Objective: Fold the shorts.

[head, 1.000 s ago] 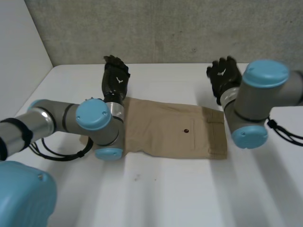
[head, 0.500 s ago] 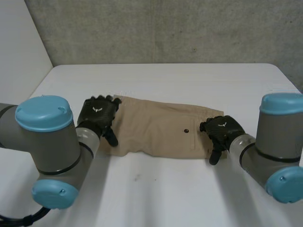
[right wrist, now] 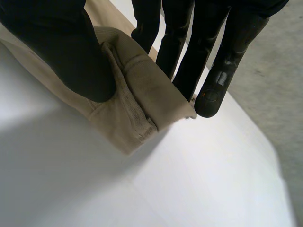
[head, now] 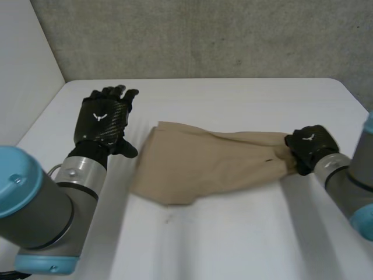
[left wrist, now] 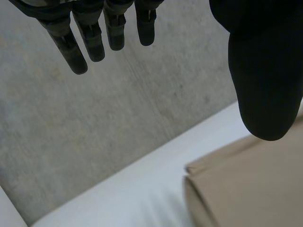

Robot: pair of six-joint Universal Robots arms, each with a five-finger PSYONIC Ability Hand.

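The tan shorts (head: pixel 198 166) lie across the middle of the white table (head: pixel 233 233), rumpled and drawn to a point at their right end. My right hand (head: pixel 309 146) is shut on that end: in the right wrist view its thumb (right wrist: pixel 61 52) presses the waistband (right wrist: pixel 132 99) against the fingers (right wrist: pixel 189 56) behind it. My left hand (head: pixel 105 119) hovers open to the left of the shorts and touches nothing. From the left wrist, its straight fingers (left wrist: pixel 90 40) and thumb (left wrist: pixel 265 71) hang above a corner of the shorts (left wrist: pixel 246 189).
A grey concrete wall (head: pixel 204 35) runs along the table's far edge, and a white panel (head: pixel 23 70) stands at the left. Bare tabletop lies in front of the shorts and around both hands.
My right hand has closed on the shorts' right end and pulled it rightward, bunching the cloth. My left hand has come off the left end and risen away to the left.
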